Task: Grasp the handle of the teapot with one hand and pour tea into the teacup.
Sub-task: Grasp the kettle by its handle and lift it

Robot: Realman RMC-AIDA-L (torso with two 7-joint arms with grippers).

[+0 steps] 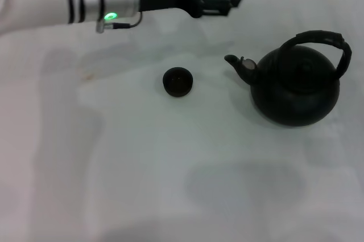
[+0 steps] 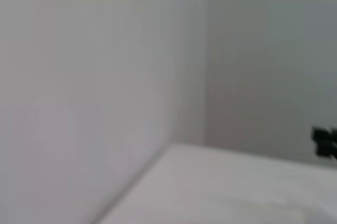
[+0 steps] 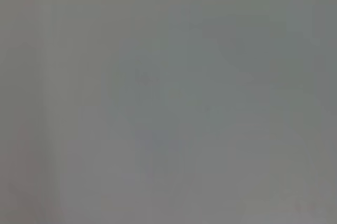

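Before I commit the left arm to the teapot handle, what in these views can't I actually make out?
- Right gripper: in no view; the right wrist view shows only blank grey.
- Teacup contents: head view, dark interior, level unreadable.
- Teapot contents: hidden by its body.
- Left gripper height above the table: the head view cannot settle it.
- Left wrist view: teapot and teacup out of frame; a dark shape cut by the edge.

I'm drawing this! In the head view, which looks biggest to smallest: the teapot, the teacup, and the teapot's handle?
1. The teapot, biggest by far.
2. Its arched handle, which spans the pot's top.
3. The teacup, the smallest, sitting apart from the spout.

The left gripper hangs farther back, touching none of them.
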